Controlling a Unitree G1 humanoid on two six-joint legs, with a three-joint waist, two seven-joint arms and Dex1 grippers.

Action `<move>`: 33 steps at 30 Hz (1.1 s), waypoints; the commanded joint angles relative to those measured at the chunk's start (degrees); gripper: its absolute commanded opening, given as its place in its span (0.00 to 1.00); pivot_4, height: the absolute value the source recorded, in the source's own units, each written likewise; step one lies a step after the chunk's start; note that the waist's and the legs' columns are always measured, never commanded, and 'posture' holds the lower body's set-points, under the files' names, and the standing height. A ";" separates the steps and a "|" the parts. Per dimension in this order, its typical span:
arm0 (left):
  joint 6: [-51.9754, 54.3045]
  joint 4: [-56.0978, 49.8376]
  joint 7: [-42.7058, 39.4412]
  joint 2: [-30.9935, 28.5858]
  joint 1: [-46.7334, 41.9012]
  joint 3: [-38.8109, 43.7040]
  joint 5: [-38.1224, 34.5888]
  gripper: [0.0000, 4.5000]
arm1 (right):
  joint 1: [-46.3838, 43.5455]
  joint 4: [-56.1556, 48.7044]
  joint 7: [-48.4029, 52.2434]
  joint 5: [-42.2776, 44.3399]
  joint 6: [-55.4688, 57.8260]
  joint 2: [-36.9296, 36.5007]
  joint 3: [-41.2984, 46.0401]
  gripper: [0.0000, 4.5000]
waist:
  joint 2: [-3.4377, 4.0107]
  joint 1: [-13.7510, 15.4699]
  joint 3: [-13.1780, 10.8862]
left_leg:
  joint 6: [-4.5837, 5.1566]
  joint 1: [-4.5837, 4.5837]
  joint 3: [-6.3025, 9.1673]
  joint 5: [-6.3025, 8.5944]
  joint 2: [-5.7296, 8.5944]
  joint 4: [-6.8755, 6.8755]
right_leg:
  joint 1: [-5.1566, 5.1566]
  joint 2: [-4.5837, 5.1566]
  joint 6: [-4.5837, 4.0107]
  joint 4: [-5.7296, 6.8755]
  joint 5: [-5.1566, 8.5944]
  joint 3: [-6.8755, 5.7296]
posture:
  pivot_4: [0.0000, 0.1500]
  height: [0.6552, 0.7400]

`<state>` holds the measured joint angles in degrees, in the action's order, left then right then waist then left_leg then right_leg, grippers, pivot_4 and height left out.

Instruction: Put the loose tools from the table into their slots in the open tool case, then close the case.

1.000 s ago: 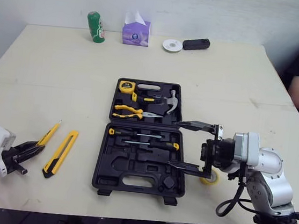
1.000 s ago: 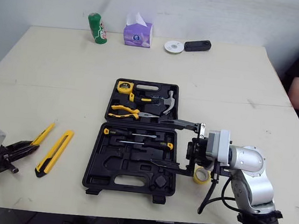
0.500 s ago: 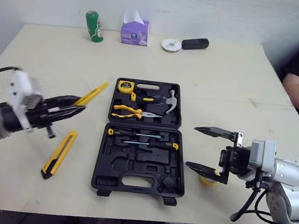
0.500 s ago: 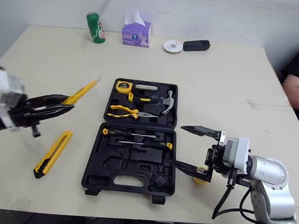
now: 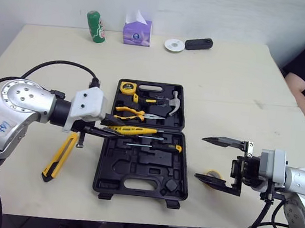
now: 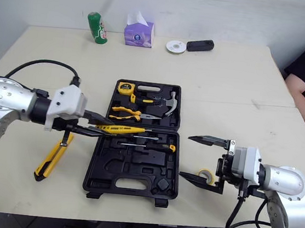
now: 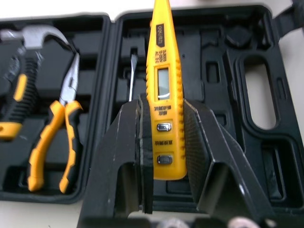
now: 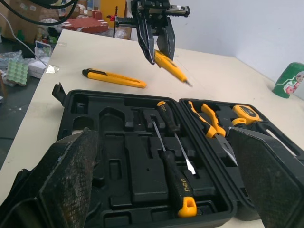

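- Head view: my left gripper [image 5: 107, 128] is clamped on the yellow tester pen [image 5: 137, 129] over the tool case [image 5: 134, 173]. I'd line it up level with a free slot, then lower it before letting go. The knife [image 5: 61, 156] lies at the case's 9 o'clock.
- Left wrist view: both pads pinch the pen's button end.
- Right wrist view: my right gripper [image 5: 201, 157] is spread wide and empty, at the case's 3 o'clock.

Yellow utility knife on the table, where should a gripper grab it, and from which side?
Take the utility knife mid-body across its narrow width, coming down from above: it lies flat on the table, long and slim.
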<state>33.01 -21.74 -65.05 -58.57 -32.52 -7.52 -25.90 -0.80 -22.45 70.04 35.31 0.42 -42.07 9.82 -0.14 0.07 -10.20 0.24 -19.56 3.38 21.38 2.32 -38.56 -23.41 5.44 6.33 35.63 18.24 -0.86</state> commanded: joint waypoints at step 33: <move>6.83 -1.29 -3.37 2.26 -7.49 -15.48 20.55 0.12 | 0.53 -1.84 -1.48 -1.15 -0.05 0.61 -0.73 1.00 | -0.02 1.32 -0.01 | 0.04 -0.55 0.33 0.01 0.08 -0.68 | -0.21 0.00 0.08 0.27 -0.04 -0.22 | 1.00 1.00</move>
<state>40.11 -22.22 -67.66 -56.23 -38.91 -23.12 -6.30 -0.21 -23.15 68.94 33.83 1.27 -41.82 8.41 -0.16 1.39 -10.21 0.28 -20.12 3.72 21.39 2.40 -39.25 -23.62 5.44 6.41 35.90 18.20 -1.10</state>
